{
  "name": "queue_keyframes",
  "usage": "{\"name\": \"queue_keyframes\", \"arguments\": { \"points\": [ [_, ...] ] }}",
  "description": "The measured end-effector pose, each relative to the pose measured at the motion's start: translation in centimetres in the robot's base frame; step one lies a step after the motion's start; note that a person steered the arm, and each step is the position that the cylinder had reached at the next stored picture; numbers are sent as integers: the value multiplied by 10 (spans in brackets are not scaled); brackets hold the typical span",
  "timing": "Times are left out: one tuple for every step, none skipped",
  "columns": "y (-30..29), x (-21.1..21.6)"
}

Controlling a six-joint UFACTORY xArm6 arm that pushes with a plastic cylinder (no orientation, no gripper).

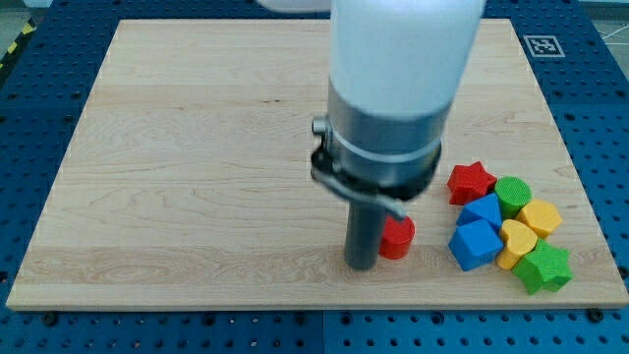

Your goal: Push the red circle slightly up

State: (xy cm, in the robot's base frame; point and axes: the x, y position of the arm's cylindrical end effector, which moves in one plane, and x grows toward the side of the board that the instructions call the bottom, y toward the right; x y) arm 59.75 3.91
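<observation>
The red circle is a small red cylinder on the wooden board, low and right of centre. My tip is the lower end of the dark rod, right against the circle's left side and a little lower in the view. The arm's large white and grey body hangs above and hides the board behind the circle.
A cluster of blocks sits at the view's right: a red star, a green circle, a yellow hexagon, two blue blocks, a yellow heart and a green star. The board's bottom edge is close below my tip.
</observation>
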Motion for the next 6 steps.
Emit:
{"name": "queue_keyframes", "arguments": {
  "points": [
    [-8, 8],
    [-2, 19],
    [14, 21],
    [35, 21],
    [35, 12],
    [35, -27]
  ]
}}
